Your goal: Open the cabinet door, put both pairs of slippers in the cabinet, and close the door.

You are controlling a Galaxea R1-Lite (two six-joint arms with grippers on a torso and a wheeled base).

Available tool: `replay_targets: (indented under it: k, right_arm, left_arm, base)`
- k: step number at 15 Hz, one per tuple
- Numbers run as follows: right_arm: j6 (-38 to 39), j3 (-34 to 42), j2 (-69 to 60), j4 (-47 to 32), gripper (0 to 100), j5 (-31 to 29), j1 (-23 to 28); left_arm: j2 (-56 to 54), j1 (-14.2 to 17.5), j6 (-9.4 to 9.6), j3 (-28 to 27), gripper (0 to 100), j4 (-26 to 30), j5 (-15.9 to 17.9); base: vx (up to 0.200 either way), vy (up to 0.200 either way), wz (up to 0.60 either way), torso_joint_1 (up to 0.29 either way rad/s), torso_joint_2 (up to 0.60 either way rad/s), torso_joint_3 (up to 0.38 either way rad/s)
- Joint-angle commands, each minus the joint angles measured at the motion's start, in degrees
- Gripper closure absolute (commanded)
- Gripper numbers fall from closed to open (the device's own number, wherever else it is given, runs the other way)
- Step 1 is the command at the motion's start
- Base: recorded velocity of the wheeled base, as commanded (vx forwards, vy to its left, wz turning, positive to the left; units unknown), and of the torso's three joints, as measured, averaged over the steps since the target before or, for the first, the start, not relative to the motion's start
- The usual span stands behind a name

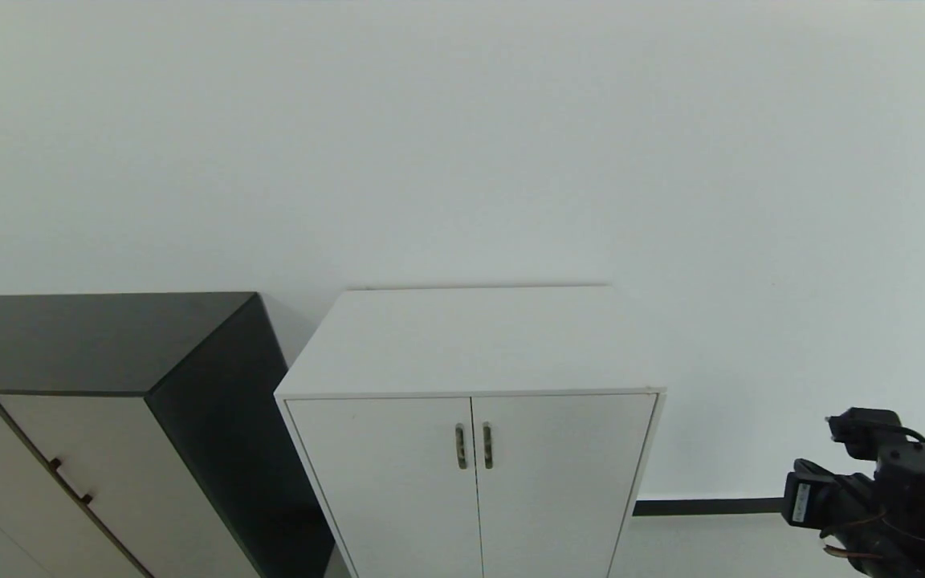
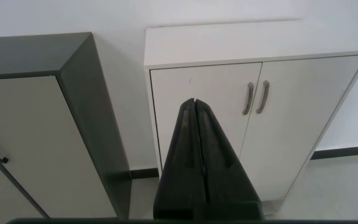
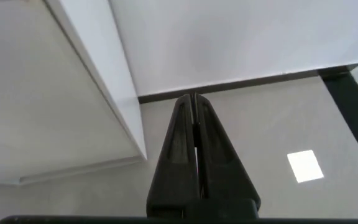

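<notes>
The white two-door cabinet (image 1: 474,449) stands against the wall, both doors closed, with two vertical handles (image 1: 474,446) side by side at the centre seam. In the left wrist view my left gripper (image 2: 195,103) is shut and empty, held some way in front of the cabinet's (image 2: 253,112) left door, its handles (image 2: 256,98) further off to one side. My right gripper (image 3: 195,98) is shut with nothing in it, beside the cabinet's side panel (image 3: 98,68) and over bare floor. The right arm (image 1: 884,490) sits low at the right of the cabinet.
A dark cabinet with light door fronts (image 1: 101,433) stands close to the left of the white one. A dark baseboard (image 1: 707,506) runs along the wall to the right. A bright square patch (image 3: 304,166) lies on the grey floor.
</notes>
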State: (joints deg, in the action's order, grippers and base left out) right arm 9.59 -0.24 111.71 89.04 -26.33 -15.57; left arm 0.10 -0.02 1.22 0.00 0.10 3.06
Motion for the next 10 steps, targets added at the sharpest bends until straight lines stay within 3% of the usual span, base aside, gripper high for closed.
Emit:
replay_targets:
  k: [1,4,9,10]
  right_arm:
    - [0.2,0.2,-6.0,-3.4,100,-0.2,3.7]
    - [0.3,0.2,-15.8,-13.8,100,0.8,6.2]
    - [-2.8,0.2,-48.2,-46.1,100,9.7,6.2]
    - [-2.8,0.2,-51.8,-49.2,100,11.0,6.2]
  left_arm:
    - [0.1,0.0,0.01,0.0,100,0.0,0.0]
    - [0.1,0.0,0.01,0.0,100,0.0,0.0]
    - [0.1,0.0,0.01,0.0,100,0.0,0.0]
    - [0.1,0.0,0.01,0.0,100,0.0,0.0]
  base:
    - [0.000,0.000,0.00,0.000,0.00,0.000]
    - [0.000,0.000,0.00,0.000,0.00,0.000]
    - [0.000,0.000,0.00,0.000,0.00,0.000]
    - [0.000,0.000,0.00,0.000,0.00,0.000]
